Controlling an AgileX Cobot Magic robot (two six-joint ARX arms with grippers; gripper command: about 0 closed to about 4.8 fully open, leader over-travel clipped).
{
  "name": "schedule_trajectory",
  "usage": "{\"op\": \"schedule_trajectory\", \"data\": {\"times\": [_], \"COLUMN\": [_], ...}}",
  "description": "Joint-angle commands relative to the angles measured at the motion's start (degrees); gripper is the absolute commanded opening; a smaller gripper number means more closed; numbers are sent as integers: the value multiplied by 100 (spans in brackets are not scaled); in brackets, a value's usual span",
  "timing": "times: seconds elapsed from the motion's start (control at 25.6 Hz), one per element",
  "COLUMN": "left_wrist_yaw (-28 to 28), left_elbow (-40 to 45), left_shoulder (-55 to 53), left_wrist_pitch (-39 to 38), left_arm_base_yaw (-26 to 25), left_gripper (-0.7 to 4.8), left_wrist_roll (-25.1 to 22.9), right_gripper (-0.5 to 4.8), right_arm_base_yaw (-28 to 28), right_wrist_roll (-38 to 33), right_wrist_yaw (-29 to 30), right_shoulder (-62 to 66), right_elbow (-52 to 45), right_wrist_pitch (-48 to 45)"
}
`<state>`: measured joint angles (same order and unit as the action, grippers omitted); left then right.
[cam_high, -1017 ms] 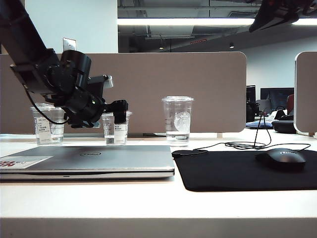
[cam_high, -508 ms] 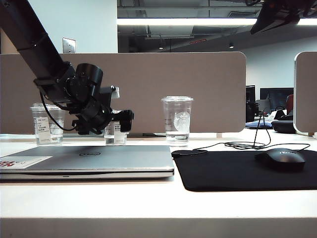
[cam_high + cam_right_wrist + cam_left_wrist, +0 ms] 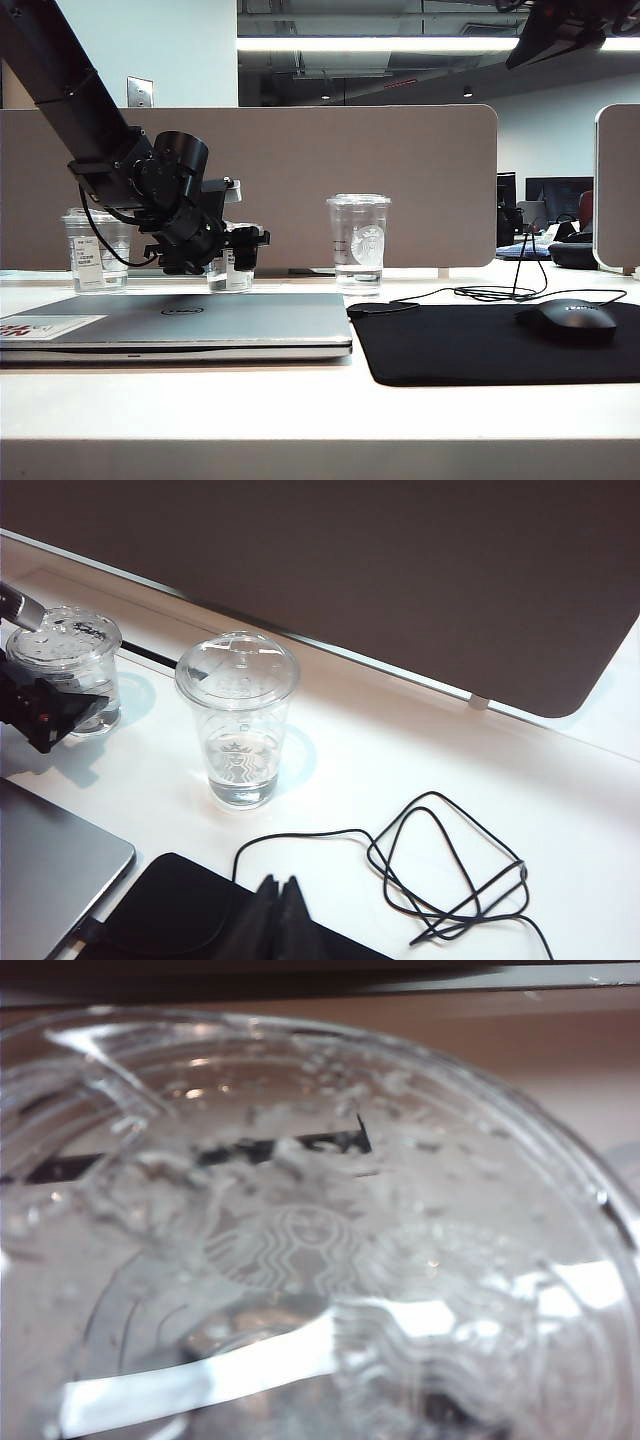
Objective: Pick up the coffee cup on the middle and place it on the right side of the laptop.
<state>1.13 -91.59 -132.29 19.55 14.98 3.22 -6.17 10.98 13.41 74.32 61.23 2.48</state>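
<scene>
Coffee cup [image 3: 232, 268] upright — left hand [image 3: 243, 254] flanks it, grip unclear; right hand [image 3: 279, 900] together.

You see a taller clear cup [image 3: 358, 241] standing upright behind a black mouse pad [image 3: 480, 342]. A black mouse [image 3: 566, 320] lies on this pad, its cable [image 3: 440, 865] looping on the white table [image 3: 300, 420]. Another short cup [image 3: 95, 250] stands far left.

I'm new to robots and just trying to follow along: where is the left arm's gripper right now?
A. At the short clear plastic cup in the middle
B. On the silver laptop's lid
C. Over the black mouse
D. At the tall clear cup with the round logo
A: in the exterior view the left gripper sits around the short clear plastic cup, behind the silver laptop.
</scene>
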Motion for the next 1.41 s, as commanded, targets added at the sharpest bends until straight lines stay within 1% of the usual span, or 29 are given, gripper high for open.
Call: {"op": "schedule_trajectory", "data": {"times": [0.04, 0.31, 0.47, 0.7, 0.78, 0.86, 0.98, 1.09, 1.17, 1.21, 1.33, 1.37, 1.41], "left_wrist_yaw": [13, 0, -376, -544, -570, -728, -1187, -1569, -1731, -1882, -2076, -2385, -2505], "left_elbow": [-46, -46, -48, -52, -55, -55, -55, -52, -52, -52, -52, -52, -52], "left_shoulder": [44, 46, 168, 503, 658, 874, 1261, 1639, 1884, 2162, 2568, 2802, 2887], "left_wrist_pitch": [81, 107, 103, -35, -214, -496, -966, -1261, -1423, -1615, -2002, -2286, -2424], "left_arm_base_yaw": [9, 9, 11, 48, 85, 105, 136, 188, 236, 280, 404, 494, 562], "left_gripper": [273, 273, 273, 273, 273, 273, 273, 273, 273, 273, 273, 274, 275], "left_wrist_roll": [-151, -149, -149, -149, -149, -149, -149, -146, -144, -129, -127, -131, -129], "right_gripper": [-5, -5, -5, -5, -5, -5, -5, -5, -5, -5, -5, -5, -5], "right_arm_base_yaw": [2, 2, 2, 2, 2, 2, 2, 2, 2, 2, 2, 2, 2], "right_wrist_roll": [7, 7, 7, 4, 4, 4, 4, 4, 4, 4, 4, 4, 4], "right_wrist_yaw": [-122, -131, -136, -195, -195, -195, -195, -197, -197, -197, -197, -247, -341], "right_shoulder": [-26, -26, -26, -28, -28, -28, -28, -31, -39, -57, -122, -199, -247], "right_elbow": [46, 46, 46, 48, 48, 48, 48, 48, 48, 48, 48, 48, 48], "right_wrist_pitch": [-61, -55, -57, -61, -63, -72, -125, -146, -146, -142, -142, -136, -133]}}
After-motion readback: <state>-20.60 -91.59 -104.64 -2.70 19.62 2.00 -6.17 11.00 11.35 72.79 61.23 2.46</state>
